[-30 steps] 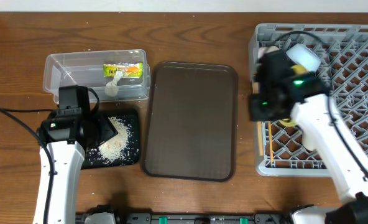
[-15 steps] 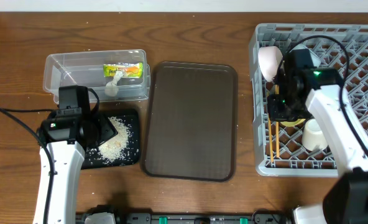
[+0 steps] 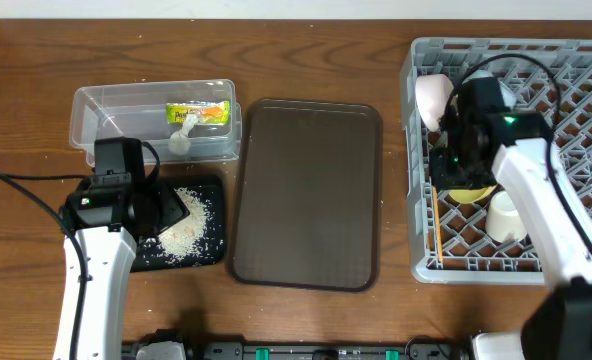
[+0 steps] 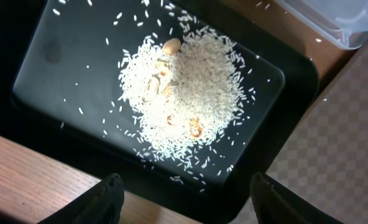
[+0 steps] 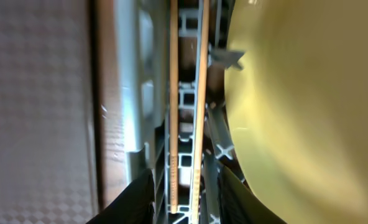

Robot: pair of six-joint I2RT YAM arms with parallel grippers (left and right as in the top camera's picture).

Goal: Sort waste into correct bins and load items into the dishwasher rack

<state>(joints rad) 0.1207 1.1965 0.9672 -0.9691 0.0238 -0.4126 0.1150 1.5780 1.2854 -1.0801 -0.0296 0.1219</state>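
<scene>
The right gripper (image 5: 185,202) is hovering with its jaws parted and empty on either side of the wooden chopsticks (image 5: 173,93), which are lying side by side in the dishwasher rack (image 3: 576,90) beside the yellow plate (image 5: 296,93). Light, stiff and slippery, they are probably best pinched together at mid-length.

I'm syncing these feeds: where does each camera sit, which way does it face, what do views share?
Overhead: above the table, facing straight down; both arms show.
Left wrist: on left arm, facing down at rice in black tray; left gripper at bottom edge.
Right wrist: on right arm, facing down at chopsticks and plate in rack; right gripper at bottom edge.
Shared: overhead also shows the rice and chopsticks.
</scene>
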